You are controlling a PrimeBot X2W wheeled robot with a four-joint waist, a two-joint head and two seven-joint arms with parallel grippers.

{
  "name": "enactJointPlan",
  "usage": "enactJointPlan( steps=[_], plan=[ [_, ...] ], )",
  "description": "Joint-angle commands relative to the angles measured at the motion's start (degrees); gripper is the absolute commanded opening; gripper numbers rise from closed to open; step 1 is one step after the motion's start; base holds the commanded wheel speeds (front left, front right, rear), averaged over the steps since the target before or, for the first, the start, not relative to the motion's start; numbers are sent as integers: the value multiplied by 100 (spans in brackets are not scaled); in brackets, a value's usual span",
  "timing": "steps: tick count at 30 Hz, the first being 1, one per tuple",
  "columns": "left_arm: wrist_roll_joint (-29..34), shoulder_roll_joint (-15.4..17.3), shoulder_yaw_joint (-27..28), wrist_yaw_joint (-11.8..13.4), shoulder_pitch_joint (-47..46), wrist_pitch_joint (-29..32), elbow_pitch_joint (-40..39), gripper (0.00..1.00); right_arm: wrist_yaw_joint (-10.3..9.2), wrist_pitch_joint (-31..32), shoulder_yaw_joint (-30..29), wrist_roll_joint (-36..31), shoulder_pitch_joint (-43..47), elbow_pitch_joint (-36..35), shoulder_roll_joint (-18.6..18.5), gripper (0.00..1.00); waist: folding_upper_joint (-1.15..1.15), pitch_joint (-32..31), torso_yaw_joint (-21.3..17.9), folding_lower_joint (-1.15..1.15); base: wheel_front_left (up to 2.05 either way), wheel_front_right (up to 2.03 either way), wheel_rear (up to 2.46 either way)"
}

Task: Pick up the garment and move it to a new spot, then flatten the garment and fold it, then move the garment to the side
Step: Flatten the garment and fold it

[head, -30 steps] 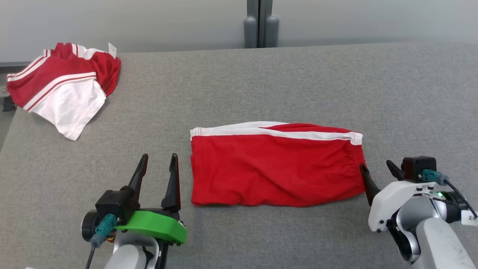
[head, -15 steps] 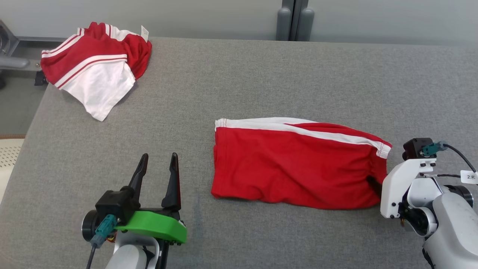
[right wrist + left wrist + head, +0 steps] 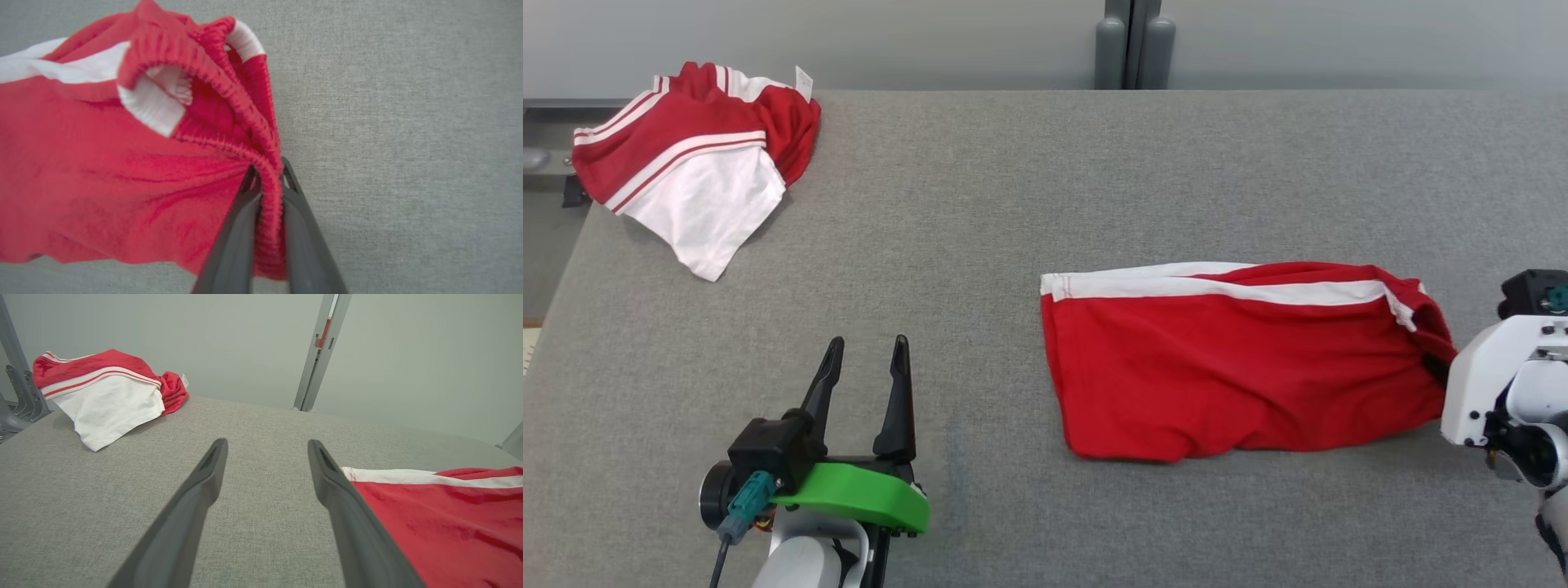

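My right hand is clamped on the elastic waistband of the red garment, fingers pinched together with the bunched edge between them. The garment lies on the grey bench, at about 3 o'clock from my left hand, whose fingers stand wide apart over bare bench. A second red-and-white garment sits crumpled at the bench's 10 o'clock corner.

Right pincer clamps the red garment's elastic waistband — bunched.
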Motion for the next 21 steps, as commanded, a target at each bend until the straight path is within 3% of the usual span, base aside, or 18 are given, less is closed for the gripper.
enactJointPlan(
  steps=[1,4,8,16,21],
  plan=[
    [49,6,34,-20,77,-3,-3,100,-10,31,-66,32,68,-41,-92,0,0,17,-85,0,0,0,0],
    [58,2,44,-32,71,-2,-5,100,-10,98,-175,161,162,-166,-116,0,0,33,-161,0,0,0,0],
    [77,0,50,-44,46,-3,10,100,-9,168,-174,592,235,-550,117,0,0,46,-231,0,0,0,0],
    [94,-13,36,-77,-74,-3,49,100,-9,260,298,1215,325,-1600,487,0,0,33,-205,0,0,0,0],
    [102,-34,52,-80,-99,-4,39,100,-9,193,639,1295,228,-1842,745,0,0,38,-86,0,0,0,0]
  ],
)
